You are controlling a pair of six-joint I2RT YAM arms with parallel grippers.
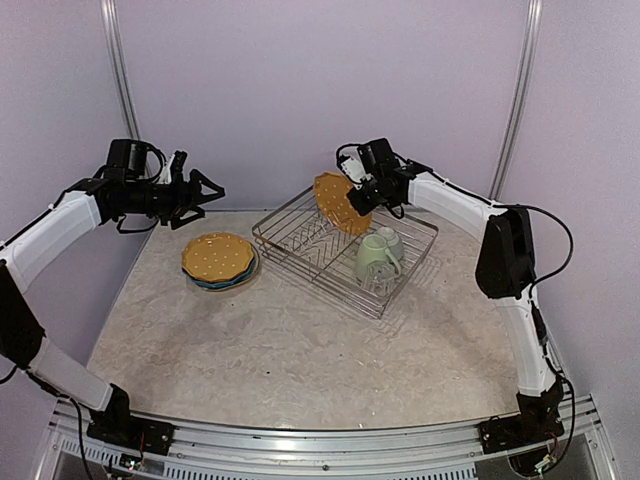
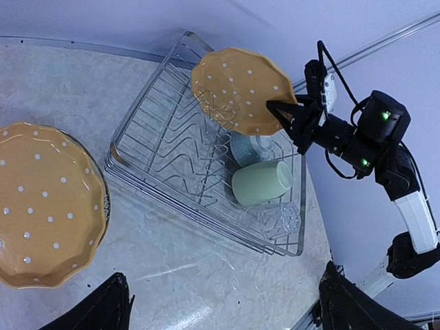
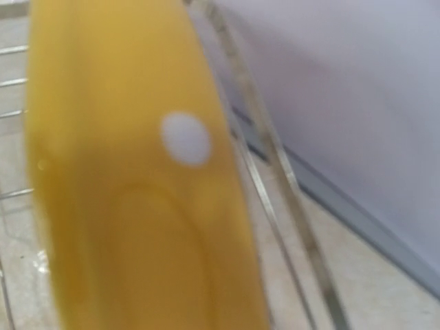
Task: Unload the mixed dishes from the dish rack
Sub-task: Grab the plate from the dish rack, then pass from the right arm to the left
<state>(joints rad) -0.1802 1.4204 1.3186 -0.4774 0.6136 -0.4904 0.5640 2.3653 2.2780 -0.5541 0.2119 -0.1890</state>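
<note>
Shiny metal-wire dish rack [image 1: 315, 262], glossy glazed orange plate [image 1: 340, 203] & matt marbled table [image 1: 280, 350].

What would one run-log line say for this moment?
right claw: gripping orange white-dotted scalloped plate at silver wire dish rack | left claw: open, empty | in rack: pale green mug, small light-blue cup, clear glass

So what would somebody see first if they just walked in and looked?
Probably the orange white-dotted scalloped plate, standing on edge over the far end of the silver wire dish rack with the right gripper pinching its rim. Next, a matching orange plate topping the stack left of the rack, and a pale green mug lying inside it.
</note>
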